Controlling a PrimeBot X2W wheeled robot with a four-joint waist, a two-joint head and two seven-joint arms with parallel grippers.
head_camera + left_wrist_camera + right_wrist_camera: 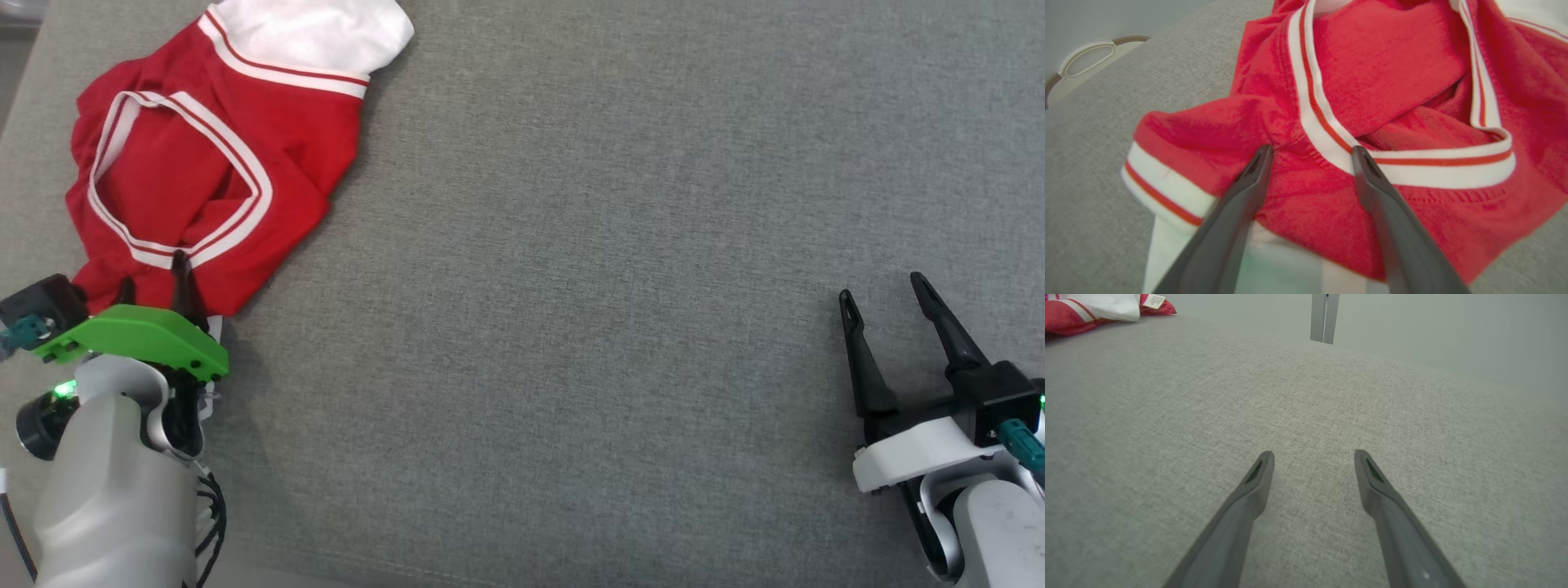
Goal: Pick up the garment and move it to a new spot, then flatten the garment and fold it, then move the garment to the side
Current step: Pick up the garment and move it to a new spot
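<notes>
Red garment (220, 155), white trim, lies crumpled at far left of grey worktop (612, 245). Left tool (153, 273) has its fingers apart, poised at the collar band (1331, 134). Right tool (882, 287) is apart and empty, near right. Cloth looks light and limp, so likely to bunch. Best pinch: the ribbed collar edge.

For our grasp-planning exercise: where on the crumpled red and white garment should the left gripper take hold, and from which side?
Probably the raised red fold just short of the striped neckband, at the near edge of the garment. Come from the robot's side: the left gripper has its open fingers straddling that bunch, which stands proud enough to pinch.
</notes>
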